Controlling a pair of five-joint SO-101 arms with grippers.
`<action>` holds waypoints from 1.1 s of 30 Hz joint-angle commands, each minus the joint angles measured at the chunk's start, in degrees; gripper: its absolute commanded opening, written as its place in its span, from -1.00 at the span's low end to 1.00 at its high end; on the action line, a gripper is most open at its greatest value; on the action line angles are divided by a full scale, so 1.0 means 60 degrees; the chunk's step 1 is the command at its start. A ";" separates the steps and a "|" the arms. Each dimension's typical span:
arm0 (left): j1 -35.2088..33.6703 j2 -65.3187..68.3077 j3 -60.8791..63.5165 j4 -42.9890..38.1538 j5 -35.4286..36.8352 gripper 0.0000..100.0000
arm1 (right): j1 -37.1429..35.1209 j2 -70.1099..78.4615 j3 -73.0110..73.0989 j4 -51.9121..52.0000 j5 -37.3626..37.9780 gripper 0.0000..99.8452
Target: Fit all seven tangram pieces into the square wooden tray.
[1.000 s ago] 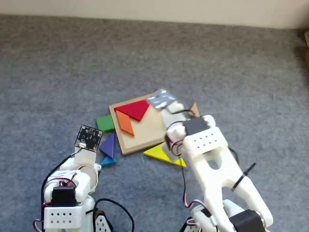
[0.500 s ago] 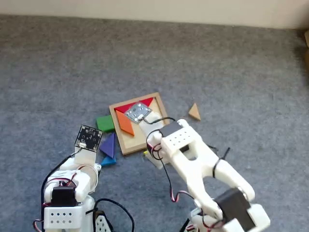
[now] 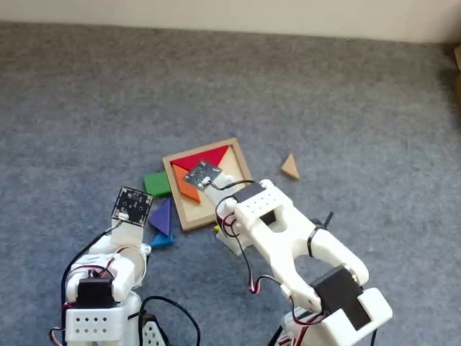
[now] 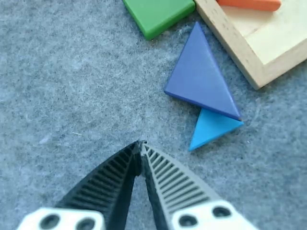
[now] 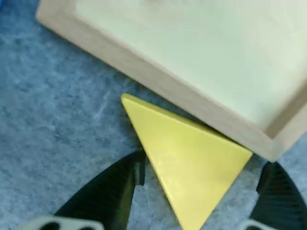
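The square wooden tray (image 3: 193,214) holds a red triangle (image 3: 205,157) and an orange piece (image 3: 187,187). In the right wrist view my right gripper (image 5: 201,179) is open, one finger on each side of the yellow triangle (image 5: 187,163), which lies on the carpet against the tray's rim (image 5: 158,84). My left gripper (image 4: 140,146) is shut and empty, just short of the purple triangle (image 4: 201,79) and the small blue triangle (image 4: 211,127). A green square (image 3: 156,183) lies to the tray's left. A tan triangle (image 3: 289,167) lies to its right.
Grey carpet covers the table all round. The right arm (image 3: 288,238) stretches over the tray's near corner and hides most of the yellow triangle in the high view. The left arm (image 3: 108,281) stands at the near left.
The right arm has swung from the tray's right side to its near edge and come down over the yellow triangle, now covering it. The left arm has not moved.
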 commanded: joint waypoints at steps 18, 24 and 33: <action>0.0183 -0.0256 0.0183 0.0015 -0.0059 -0.99 | -0.0593 0.0022 0.0022 -0.0549 0.0747 -0.53; 0.0183 -0.0256 0.0183 0.0015 -0.0059 -0.99 | 0.0066 -0.0037 0.0139 -0.0374 0.0747 -0.65; 0.0183 -0.0256 0.0183 0.0015 -0.0059 -0.99 | 0.0593 -0.0081 0.0066 0.0139 0.0337 -0.73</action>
